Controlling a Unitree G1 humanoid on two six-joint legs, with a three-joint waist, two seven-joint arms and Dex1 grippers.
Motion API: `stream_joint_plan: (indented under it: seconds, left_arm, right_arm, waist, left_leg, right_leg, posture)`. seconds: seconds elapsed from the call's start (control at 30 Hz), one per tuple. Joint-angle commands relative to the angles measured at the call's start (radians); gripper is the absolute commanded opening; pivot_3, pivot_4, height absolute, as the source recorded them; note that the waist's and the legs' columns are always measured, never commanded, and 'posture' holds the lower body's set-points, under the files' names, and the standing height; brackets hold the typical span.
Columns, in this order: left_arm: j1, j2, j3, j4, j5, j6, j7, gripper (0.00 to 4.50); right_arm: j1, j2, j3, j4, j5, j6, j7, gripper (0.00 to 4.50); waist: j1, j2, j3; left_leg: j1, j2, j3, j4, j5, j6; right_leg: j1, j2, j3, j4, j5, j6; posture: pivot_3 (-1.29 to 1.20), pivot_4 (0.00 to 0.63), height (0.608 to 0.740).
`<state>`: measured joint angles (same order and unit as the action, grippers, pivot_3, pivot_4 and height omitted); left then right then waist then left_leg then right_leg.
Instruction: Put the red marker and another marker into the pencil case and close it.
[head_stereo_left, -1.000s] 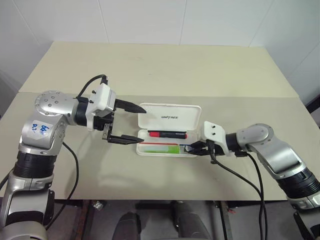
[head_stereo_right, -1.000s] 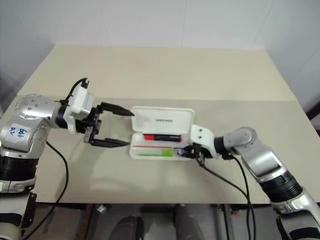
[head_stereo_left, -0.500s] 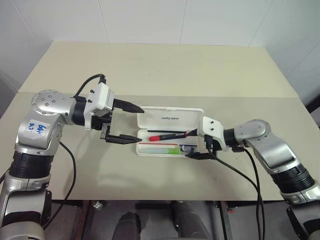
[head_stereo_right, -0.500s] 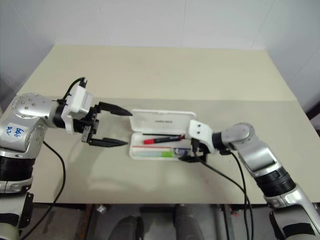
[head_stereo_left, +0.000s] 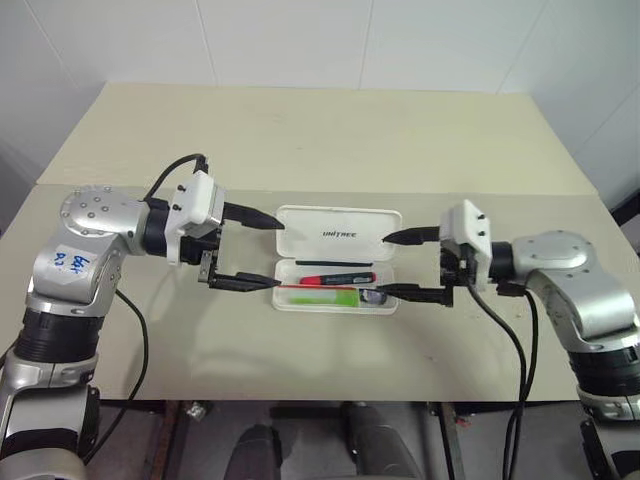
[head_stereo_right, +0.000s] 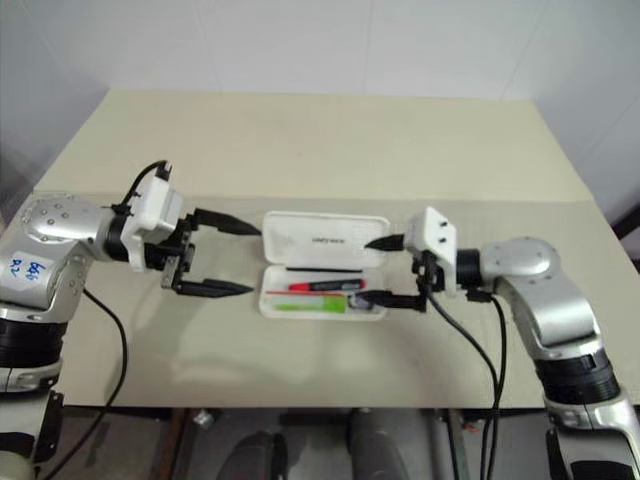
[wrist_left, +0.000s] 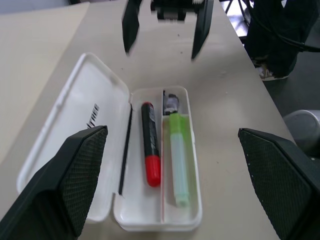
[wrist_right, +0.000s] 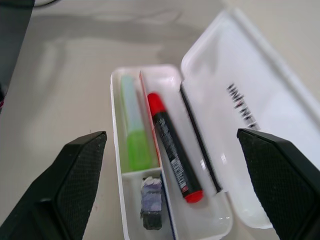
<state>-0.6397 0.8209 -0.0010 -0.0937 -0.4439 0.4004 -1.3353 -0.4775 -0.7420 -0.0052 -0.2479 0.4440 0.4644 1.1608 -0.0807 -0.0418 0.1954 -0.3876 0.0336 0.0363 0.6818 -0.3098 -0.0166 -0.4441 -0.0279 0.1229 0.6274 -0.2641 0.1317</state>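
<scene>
Pencil case (head_stereo_left: 338, 258): white, hinged, lying open on the beige tabletop (head_stereo_left: 320, 140) between the two arms; the lid with dark lettering is folded back on the far side, the tray on the near side.
Red marker (wrist_left: 150, 143): lies inside the tray, in the compartment next to the lid hinge, parallel to the case's long side (black barrel, red cap and red end both visible).
Green highlighter (wrist_left: 178, 157): lies inside the tray, in the compartment farther from the lid, alongside the red marker with a thin divider between them.
Small dark object (wrist_right: 151, 203): sits in the highlighter's compartment, at one end of it, just beyond the highlighter's tip (what it is I cannot tell).
Left tool (head_stereo_left: 268, 251): fingers spread wide apart, holding nothing; it hangs just beside the case's left end, pointing toward it, one fingertip near the lid corner and the other near the tray corner.
Right tool (head_stereo_left: 396, 263): fingers spread wide apart, holding nothing; it hangs just beside the case's right end, pointing toward it, facing the left tool across the case.
</scene>
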Motion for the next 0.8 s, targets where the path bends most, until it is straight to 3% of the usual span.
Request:
stream_joint_plan:
  seconds: [0.03, 0.43, 0.47, 0.8]
  left_arm:
    - [0.018, 0.037, 0.062, 0.000, -0.029, -0.016, -0.016, 4.09]
    - [0.022, 0.004, 0.116, 0.071, -0.069, -0.039, -0.004, 0.19]
    - [0.020, -0.001, 0.117, 0.075, -0.070, -0.041, -0.001, 0.03]
    - [-0.125, -0.150, 0.156, 0.274, -0.053, -0.032, 0.215, 0.03]
  right_arm:
    - [0.017, -0.010, -0.107, -0.107, 0.098, 0.014, -0.029, 4.50]
    - [0.020, -0.018, -0.130, -0.148, 0.115, 0.005, -0.090, 4.50]
    - [0.017, -0.017, -0.130, -0.144, 0.114, 0.003, -0.093, 4.50]
    - [-0.004, 0.004, -0.122, -0.109, 0.101, -0.034, -0.116, 4.50]
  waist:
    - [-0.001, 0.000, 0.000]
    - [0.001, 0.000, 0.000]
    - [0.001, 0.000, 0.000]
    - [0.008, 0.000, 0.000]
  left_leg:
    - [0.000, 0.000, 0.000, 0.000, 0.000, 0.000]
    - [0.000, 0.000, 0.000, 0.000, 0.000, 0.000]
    - [0.000, 0.000, 0.000, 0.000, 0.000, 0.000]
    - [0.000, -0.001, 0.000, 0.000, 0.000, 0.000]
  right_leg:
    - [0.000, 0.000, 0.000, 0.000, 0.000, 0.000]
    - [0.000, 0.000, 0.000, -0.001, 0.000, 0.000]
    - [0.000, 0.000, 0.000, -0.001, 0.000, 0.000]
    - [0.000, 0.000, 0.000, 0.000, 0.000, 0.000]
  posture:
    - [0.00, 0.150, 0.740]
    - [0.00, 0.150, 0.740]
    - [0.00, 0.150, 0.740]
    - [0.00, 0.150, 0.740]
